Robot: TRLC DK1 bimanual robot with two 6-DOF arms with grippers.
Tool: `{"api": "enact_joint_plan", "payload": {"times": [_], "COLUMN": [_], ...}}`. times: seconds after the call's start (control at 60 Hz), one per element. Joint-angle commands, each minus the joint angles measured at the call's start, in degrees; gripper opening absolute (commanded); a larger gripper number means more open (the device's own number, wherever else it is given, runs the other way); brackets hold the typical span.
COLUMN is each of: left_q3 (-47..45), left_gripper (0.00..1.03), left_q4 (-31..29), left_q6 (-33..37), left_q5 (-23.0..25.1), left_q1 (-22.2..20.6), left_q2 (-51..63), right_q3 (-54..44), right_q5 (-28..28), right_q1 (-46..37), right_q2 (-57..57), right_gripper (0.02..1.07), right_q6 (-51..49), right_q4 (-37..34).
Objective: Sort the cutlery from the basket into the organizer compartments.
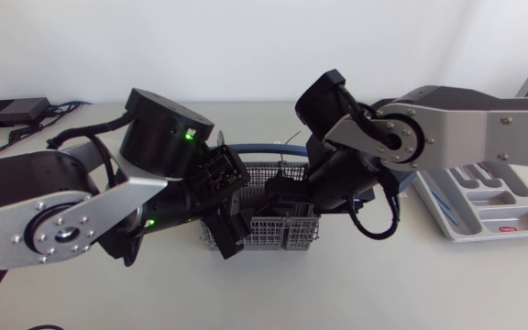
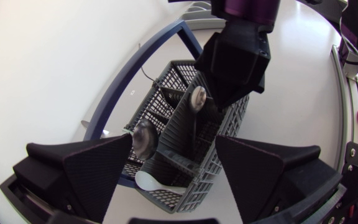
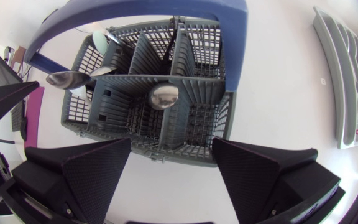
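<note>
Over the near left corner of the grey cutlery basket (image 1: pixel 287 234), which stands mid-desk (image 1: pixel 411 284), the left hand (image 2: pixel 174 162) hangs with its fingers spread wide, gripping nothing. A spoon (image 3: pixel 163 94) stands bowl up in one of the basket's middle compartments, with more spoons nearby. The right hand (image 3: pixel 171 155) hovers above the basket's right side, likewise wide open and empty. The grey organizer (image 1: pixel 498 197) lies well apart on the right.

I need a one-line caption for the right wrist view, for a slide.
Open right tool above the grey cutlery basket holding spoons, with the organizer off to one side.
</note>
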Motion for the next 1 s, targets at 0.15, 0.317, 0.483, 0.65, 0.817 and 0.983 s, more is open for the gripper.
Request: {"api": "enact_joint_plan", "payload": {"times": [0.15,0.317,0.483,0.65,0.817,0.983], "left_q3": [-1.5,-2.3,-2.9,-3.3,-4.6,-6.3], "left_gripper": [0.92,0.92,0.92,0.92,0.92,0.92], "left_q4": [1.5,4.0,5.3,5.8,7.7,8.5], "left_q6": [0.9,0.9,0.9,0.9,-0.4,-1.3], "left_q5": [0.1,0.1,0.1,0.1,0.1,0.1], "left_q1": [0.8,0.8,1.0,1.7,1.8,1.3], "left_q2": [2.5,3.1,3.6,3.7,3.3,3.6], "right_q3": [1.2,-1.4,-2.5,-3.8,-6.6,-7.6], "right_q5": [0.1,0.6,0.9,1.3,3.5,2.4], "right_q1": [0.0,-0.8,-0.9,-0.6,-0.3,-1.0], "right_q2": [3.0,3.4,5.1,5.0,3.2,1.9], "right_gripper": [0.88,0.87,0.84,0.83,0.64,0.54], "right_q6": [4.2,5.7,7.8,8.9,9.3,9.1], "right_q4": [3.7,9.3,13.1,15.0,19.1,19.9]}}
